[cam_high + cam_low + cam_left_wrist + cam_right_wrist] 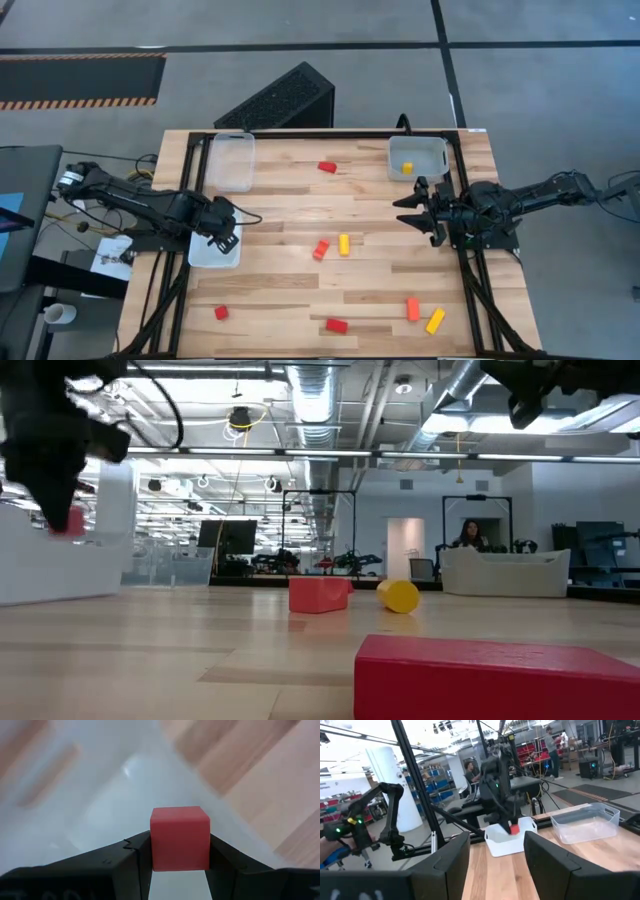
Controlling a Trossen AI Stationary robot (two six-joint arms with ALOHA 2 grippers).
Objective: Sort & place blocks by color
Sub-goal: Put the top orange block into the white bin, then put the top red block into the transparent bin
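The left gripper [228, 238] hangs over the white rectangular plastic tray [203, 257] at the table's left edge, its two dark fingers [131, 865] pinching a small red cube-shaped block [180, 838] between them; in the left wrist view the block sits squarely between the jaws with the tray's pale floor beneath it, and in the right wrist view the same block [514, 828] shows just above the tray's rim [495, 845]. The right gripper [416, 214] waits above the right side of the light wooden table [280, 230], its fingers [451, 860] spread apart with nothing between them. A second, clear tray [231, 161] lies at the far left corner, and a third, grey tray [417, 157] at the far right corner holds one small yellow block [408, 168]. Loose on the table are a red block [327, 167] near the far edge, a red-orange block [321, 249] just beside a yellow bar [344, 244] in the middle, a red cube [221, 313] and a red bar [336, 325] near the front edge, and an orange block [413, 309] next to a yellow bar [435, 321] at the front right
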